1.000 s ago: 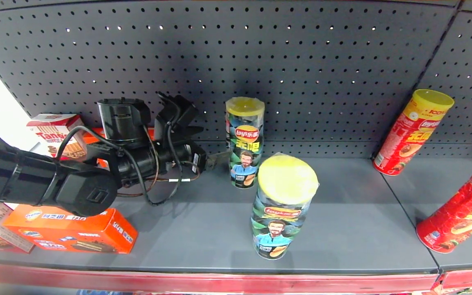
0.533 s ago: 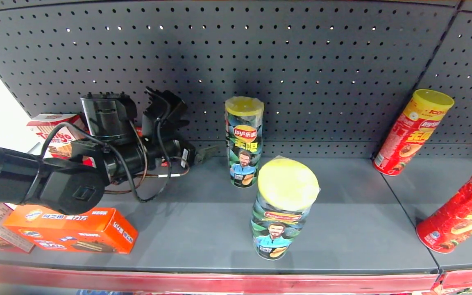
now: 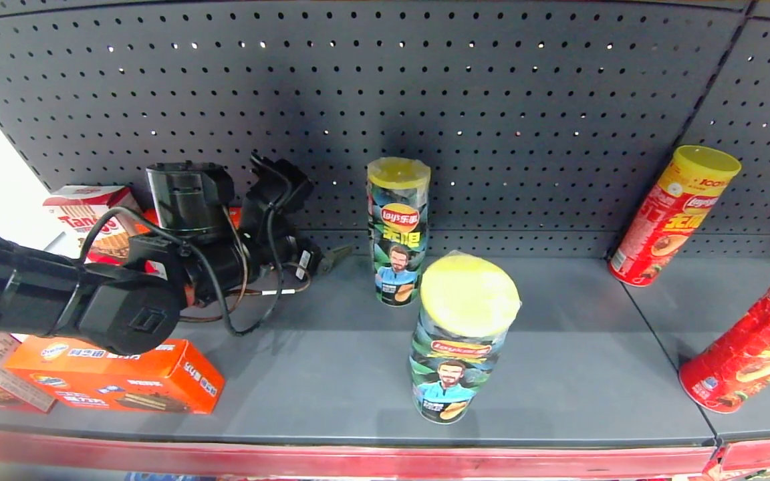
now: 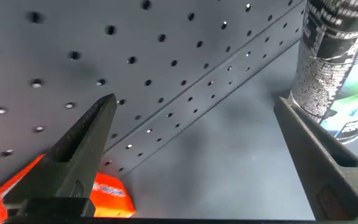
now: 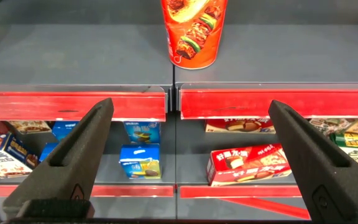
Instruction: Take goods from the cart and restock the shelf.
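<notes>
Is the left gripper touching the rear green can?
Apart. The head view shows a clear gap between the left gripper and the rear green can.

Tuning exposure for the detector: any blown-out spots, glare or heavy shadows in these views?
Head view: white blow-out at the left edge, backlight through the pegboard holes, soft shadows on the shelf, lens-bowed edges. Left wrist view: fingers shaded dark. Right wrist view: even light, slight sheen on the red rail.
</notes>
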{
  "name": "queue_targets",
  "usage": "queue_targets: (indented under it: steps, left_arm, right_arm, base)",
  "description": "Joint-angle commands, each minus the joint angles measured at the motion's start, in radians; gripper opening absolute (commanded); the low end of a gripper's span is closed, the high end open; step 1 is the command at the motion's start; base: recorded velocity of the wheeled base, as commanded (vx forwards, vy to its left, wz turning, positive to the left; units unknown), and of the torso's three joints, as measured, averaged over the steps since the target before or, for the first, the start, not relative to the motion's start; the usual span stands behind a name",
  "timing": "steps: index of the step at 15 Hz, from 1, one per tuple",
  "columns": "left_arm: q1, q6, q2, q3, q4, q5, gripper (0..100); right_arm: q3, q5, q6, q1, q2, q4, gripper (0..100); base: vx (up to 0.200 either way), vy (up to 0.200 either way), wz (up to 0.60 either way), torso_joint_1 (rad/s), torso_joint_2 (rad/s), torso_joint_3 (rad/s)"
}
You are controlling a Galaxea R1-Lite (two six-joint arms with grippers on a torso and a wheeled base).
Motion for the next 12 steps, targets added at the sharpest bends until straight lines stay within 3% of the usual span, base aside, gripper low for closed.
queue_targets:
  steps: [1,12]
  left_arm:
    - [-0.023,0.0,0.035,-0.014,0.001,0.009,100]
    - [-0.097,-0.003,0.093,-0.072,0.001,0.039,100]
  right_arm:
    - [0.0,0.0,0.0,0.0,0.001,0.0,100]
    - [0.0,0.0,0.0,0.0,0.001,0.0,100]
  base:
    - [0.0,0.0,0.0,0.0,0.0,0.0]
    - [0.0,0.0,0.0,0.0,0.0,0.0]
